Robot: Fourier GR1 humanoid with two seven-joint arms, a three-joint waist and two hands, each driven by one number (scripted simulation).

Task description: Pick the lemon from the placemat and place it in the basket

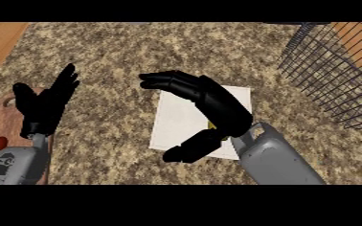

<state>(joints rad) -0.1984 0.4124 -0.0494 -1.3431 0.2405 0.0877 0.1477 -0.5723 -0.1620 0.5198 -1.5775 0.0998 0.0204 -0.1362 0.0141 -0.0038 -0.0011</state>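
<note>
A white placemat [184, 117] lies on the speckled counter in the middle of the head view. My right hand [212, 103] hovers over it with fingers stretched to the left and thumb below, open. Only a small yellow sliver of the lemon [212, 125] shows under the palm; the hand hides the rest of it. A dark wire basket [325, 72] stands at the upper right, apart from the hand. My left hand [46, 103] rests open at the left edge, fingers up.
The granite counter [113, 57] spreads around the placemat. A wooden surface [10, 38] shows at the far left, with a small red object [3, 141] at the left edge near my left forearm.
</note>
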